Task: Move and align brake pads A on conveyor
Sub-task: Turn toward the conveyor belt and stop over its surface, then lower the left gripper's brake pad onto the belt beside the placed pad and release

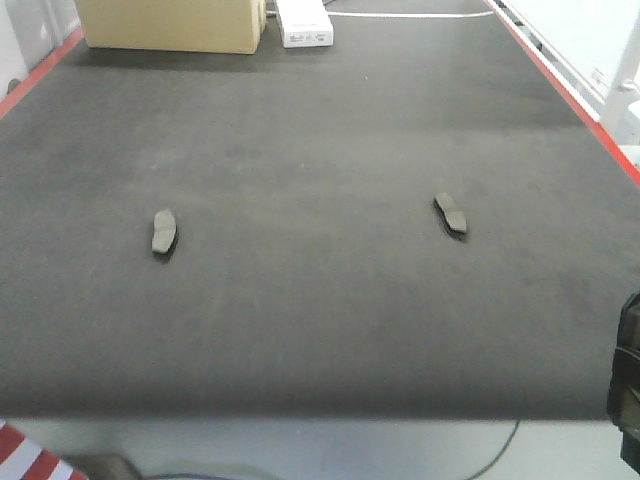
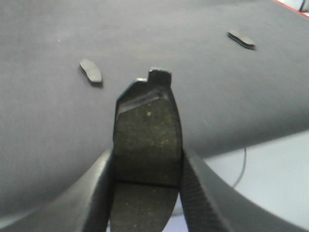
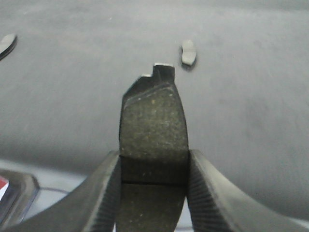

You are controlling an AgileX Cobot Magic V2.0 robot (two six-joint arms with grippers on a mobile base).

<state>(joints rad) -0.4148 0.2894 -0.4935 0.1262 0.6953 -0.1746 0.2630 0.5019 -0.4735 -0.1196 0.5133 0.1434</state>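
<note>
I have 4 brake pads A in play. 2 lie flat on the conveyor (image 1: 320,330): the left pad (image 1: 164,231) sits toward the belt's left edge and the right pad (image 1: 450,215) toward its right edge, well apart, both about midway between the near and far edges. They are not parallel; the right one is skewed, its far end leaning left.

The other 2 are in my grippers. The left gripper (image 2: 147,186) is clamped on the long sides of the left held pad (image 2: 147,145), friction face toward the camera, notched end pointing out over the belt. The right gripper (image 3: 153,186) grips the right held pad (image 3: 153,140) the same way. Both carried pads hang above the near edge of the conveyor, not yet set down.

I judge this to be the carry step, about halfway through the task. Next I would bring each pad out over the belt, turn the wrists so the pads match the row already there, lower them until they touch, and only then release. The skewed pad may need straightening afterwards.

At the far edge stand a cardboard box (image 1: 170,25) and a white device (image 1: 305,25). I can read no brand, label or writing anywhere; the pads show none either.
</note>
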